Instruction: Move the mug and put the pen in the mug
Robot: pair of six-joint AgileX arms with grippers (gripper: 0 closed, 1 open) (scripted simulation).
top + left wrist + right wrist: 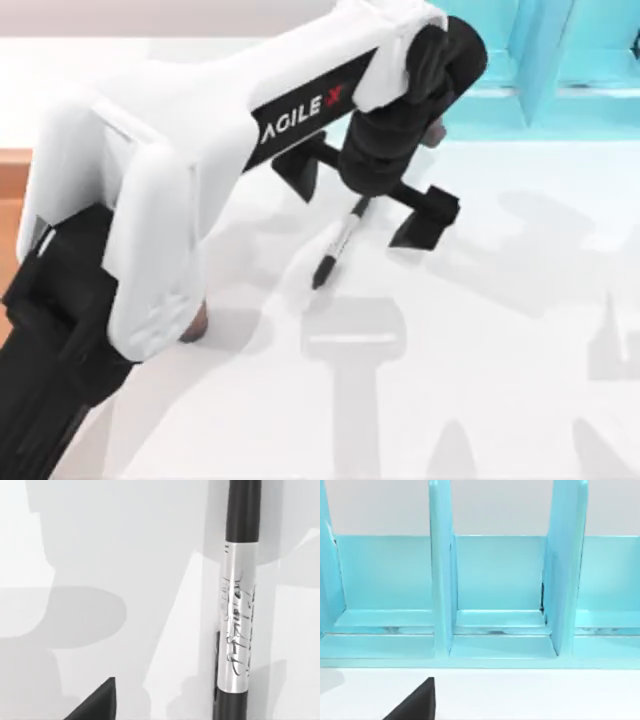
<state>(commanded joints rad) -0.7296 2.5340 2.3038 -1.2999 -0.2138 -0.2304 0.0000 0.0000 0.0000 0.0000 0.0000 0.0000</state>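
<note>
At the table's (500, 350) centre, the left hand (365, 205), fingers apart, straddles the pen (335, 245) lying toward 7 o'clock; off-centre closing could roll it away.

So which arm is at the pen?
The left gripper hangs over the pen, jaws open either side of it. The right arm faces the blue rack instead.

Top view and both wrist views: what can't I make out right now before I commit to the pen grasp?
- The mug: top view, a reddish sliver beside the left arm's white housing; the arm hides the rest.
- The pen: top view, its upper end runs under the left gripper; left wrist view cuts off both ends.
- Orange-brown tray: cut by the top view's left edge.
- Right gripper: right wrist view, one dark finger corner before the blue rack; opening unreadable.
</note>
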